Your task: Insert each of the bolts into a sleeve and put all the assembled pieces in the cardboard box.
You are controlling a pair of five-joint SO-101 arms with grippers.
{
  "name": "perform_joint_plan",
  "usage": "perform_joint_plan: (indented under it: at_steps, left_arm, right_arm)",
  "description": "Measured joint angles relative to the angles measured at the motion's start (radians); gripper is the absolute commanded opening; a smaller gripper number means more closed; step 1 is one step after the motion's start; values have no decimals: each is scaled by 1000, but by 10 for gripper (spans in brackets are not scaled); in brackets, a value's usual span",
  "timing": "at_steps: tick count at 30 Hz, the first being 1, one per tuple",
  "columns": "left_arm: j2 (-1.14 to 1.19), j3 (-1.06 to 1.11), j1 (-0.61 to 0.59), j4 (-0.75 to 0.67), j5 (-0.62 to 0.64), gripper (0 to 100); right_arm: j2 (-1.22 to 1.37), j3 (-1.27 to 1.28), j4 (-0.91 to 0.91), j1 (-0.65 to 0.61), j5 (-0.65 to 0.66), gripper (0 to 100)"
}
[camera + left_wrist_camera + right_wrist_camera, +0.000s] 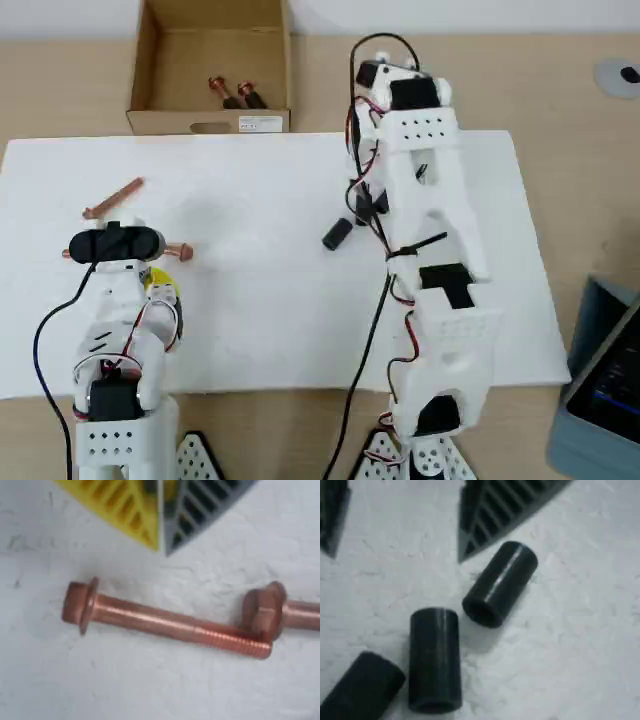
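Left gripper (161, 547): yellow and grey fingers closed tip to tip on nothing, above a copper bolt (165, 622) whose threaded end touches the head of a second bolt (280, 612), both well apart from the cardboard box (180, 122), off its left front corner. Right gripper (395, 550): spread wide, empty, over three loose black sleeves (435, 660), off the box's right front corner. Inside the box: two assembled pieces (232, 93), side by side.

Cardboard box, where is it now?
In the high view, the cardboard box sits left of centre, just beyond the white mat, holding two sleeved bolts.
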Motion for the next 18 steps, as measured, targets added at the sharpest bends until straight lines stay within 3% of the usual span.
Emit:
perform_joint_plan:
  at_steps: [8,18]
  left_arm:
    - [0,0,0,0,0,2]
    - [0,0,0,0,0,2]
  right_arm:
    - [0,98,-129,26,0,178]
    - [153,2,-141,55,0,178]
